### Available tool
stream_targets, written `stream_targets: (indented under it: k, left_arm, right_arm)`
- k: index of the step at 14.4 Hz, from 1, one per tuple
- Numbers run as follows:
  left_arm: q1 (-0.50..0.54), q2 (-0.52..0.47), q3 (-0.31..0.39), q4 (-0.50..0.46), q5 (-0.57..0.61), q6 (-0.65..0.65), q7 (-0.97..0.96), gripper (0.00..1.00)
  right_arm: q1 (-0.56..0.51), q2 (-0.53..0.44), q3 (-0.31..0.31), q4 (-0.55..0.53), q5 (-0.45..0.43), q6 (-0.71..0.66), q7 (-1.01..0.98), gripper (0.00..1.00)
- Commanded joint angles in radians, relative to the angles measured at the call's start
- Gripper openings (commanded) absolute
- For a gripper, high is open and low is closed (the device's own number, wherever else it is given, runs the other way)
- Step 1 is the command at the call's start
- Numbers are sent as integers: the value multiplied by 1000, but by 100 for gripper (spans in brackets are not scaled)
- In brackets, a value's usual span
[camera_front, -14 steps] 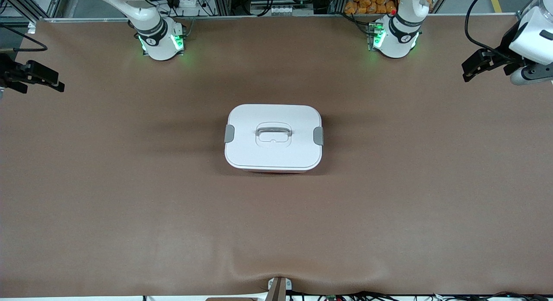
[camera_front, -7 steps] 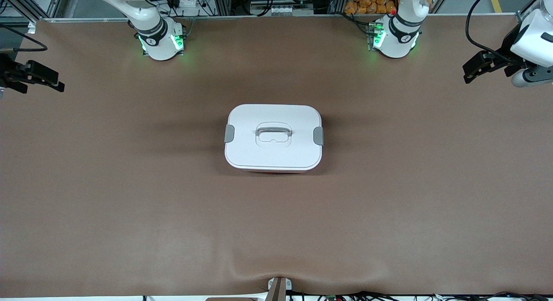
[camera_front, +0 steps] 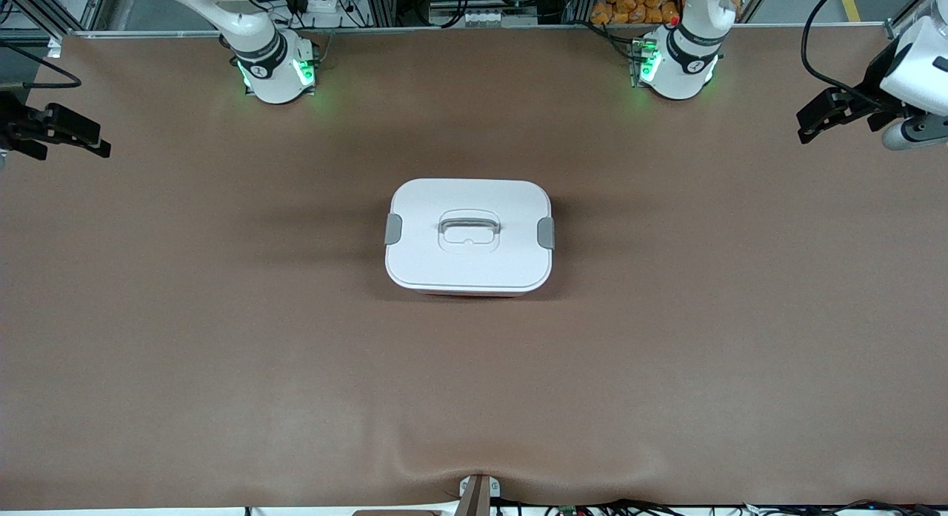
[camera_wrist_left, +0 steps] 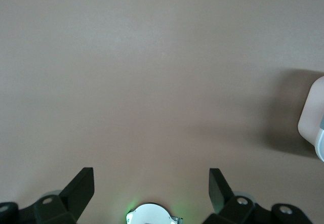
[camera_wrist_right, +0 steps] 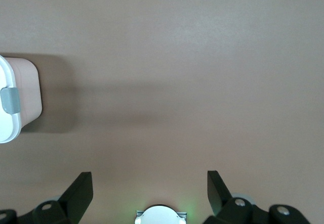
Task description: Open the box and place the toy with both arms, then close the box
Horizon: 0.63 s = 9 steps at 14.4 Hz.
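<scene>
Two arms are mine to run from here, and both claws hang up in the air, well apart from the box (camera_front: 469,236).

From the front view I see the whole box. It sits in the middle of the table (camera_front: 222,353), with its white lid (camera_front: 474,264) on. A grey clip (camera_front: 393,229) is on the side toward the right arm, and another clip (camera_front: 546,233) on the side toward the left arm. The grey handle (camera_front: 469,224) lies flat on top. I see no toy in any view.

The front view shows the left claw (camera_front: 813,122) over the table's edge at the left arm's end. The right claw (camera_front: 70,136) is over the table's edge at the right arm's end.

The wrist views show what the front view does not. In the left wrist view, the left claw (camera_wrist_left: 152,186) has its fingers spread wide with nothing between them, and only a corner of the box (camera_wrist_left: 313,118) peeks in. In the right wrist view, the right claw (camera_wrist_right: 150,185) is spread wide too, and holds nothing. That view shows the pink side of the box (camera_wrist_right: 28,95) under the lid, with one clip (camera_wrist_right: 10,100).
</scene>
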Motion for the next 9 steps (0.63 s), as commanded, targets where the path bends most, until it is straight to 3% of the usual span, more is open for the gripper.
stream_targets:
  k: [1,9]
  left_arm:
    - [17,-11,4,-8,-16,-3,22,100]
    - [17,-22,4,-15,-16,-15,60,100]
  right_arm:
    - [-8,7,10,16,-15,-13,13,100]
    - [-8,7,10,16,-15,-13,13,100]
